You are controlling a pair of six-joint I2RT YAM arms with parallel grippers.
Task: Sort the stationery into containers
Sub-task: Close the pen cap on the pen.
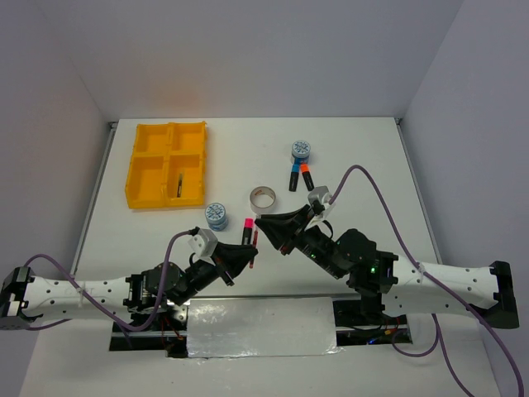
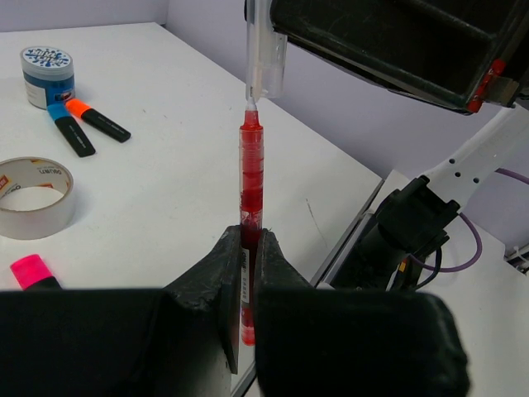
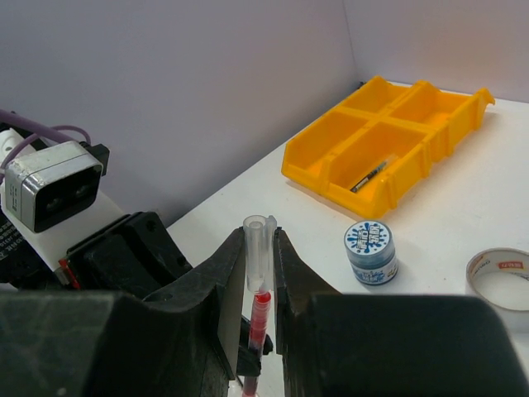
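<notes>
My left gripper (image 2: pixel 250 237) is shut on a thin red pen (image 2: pixel 251 178), which sticks out toward the right arm. My right gripper (image 3: pixel 260 237) is shut on the pen's clear cap (image 3: pixel 259 258). The cap's mouth meets the tip of the red pen (image 3: pixel 260 318). From above, the left gripper (image 1: pixel 248 256) and right gripper (image 1: pixel 263 225) face each other near the table's front middle. The yellow tray (image 1: pixel 169 153) stands at the back left, with a dark pen (image 1: pixel 178 184) in its near right compartment. A pink-capped highlighter (image 1: pixel 247 229) lies just beside both grippers.
One blue-white jar (image 1: pixel 216 215) stands left of the grippers and another (image 1: pixel 301 151) at the back right. A silver-grey tape ring (image 1: pixel 264 197) lies behind the grippers. Blue-capped (image 1: pixel 293 178) and orange-capped (image 1: pixel 306 175) highlighters lie near the far jar.
</notes>
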